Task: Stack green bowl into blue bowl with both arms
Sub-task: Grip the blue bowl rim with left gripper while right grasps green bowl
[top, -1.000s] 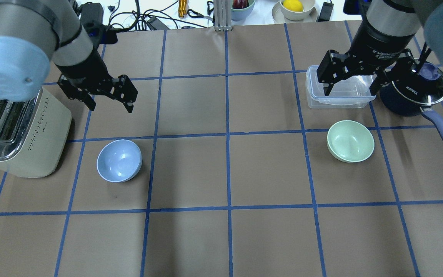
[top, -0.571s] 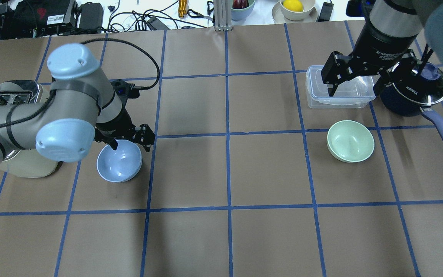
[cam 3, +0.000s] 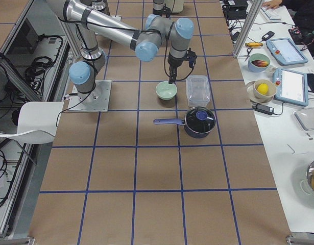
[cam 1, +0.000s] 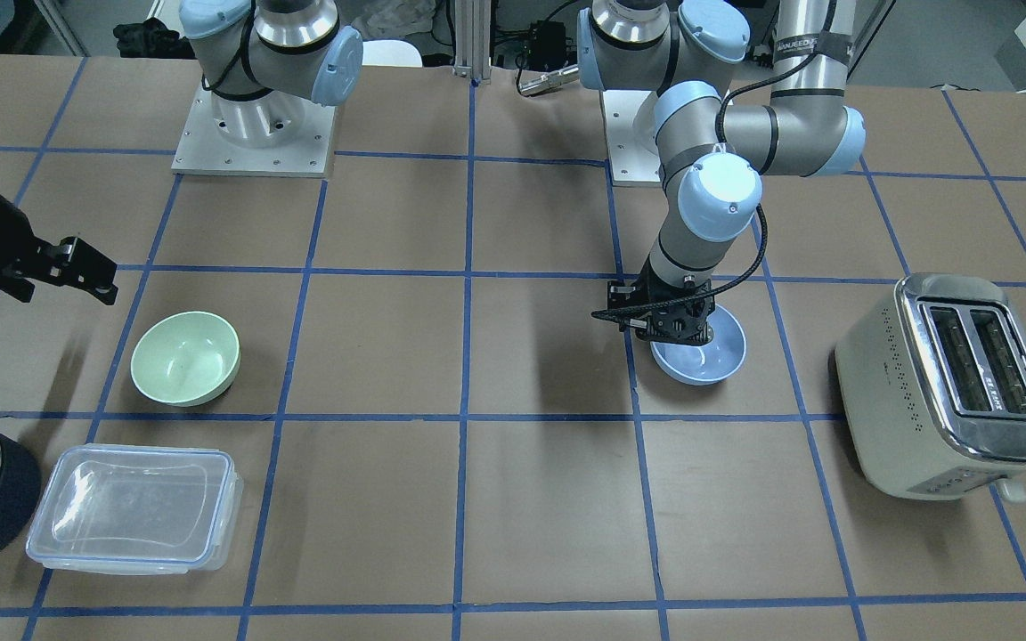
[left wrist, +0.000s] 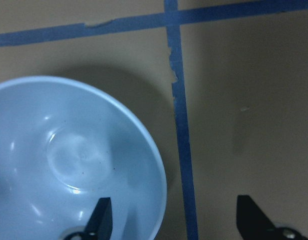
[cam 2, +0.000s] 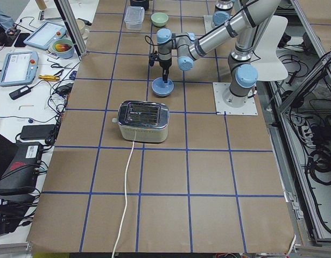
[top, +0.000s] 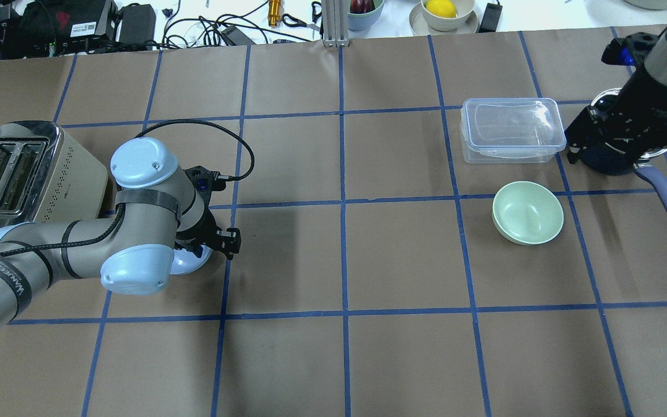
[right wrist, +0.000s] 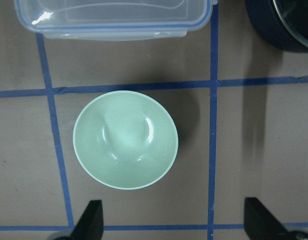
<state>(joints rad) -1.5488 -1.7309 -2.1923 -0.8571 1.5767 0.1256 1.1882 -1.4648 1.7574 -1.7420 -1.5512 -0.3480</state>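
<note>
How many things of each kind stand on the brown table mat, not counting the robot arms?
Bowls: 2 (green bowl, blue bowl)
Container: 1
Saucepan: 1
Toaster: 1
Total: 5

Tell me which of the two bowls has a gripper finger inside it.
The blue bowl beside the toaster: the left gripper straddles its rim, one finger inside. The green bowl is empty, with the right gripper clear of it.
</note>
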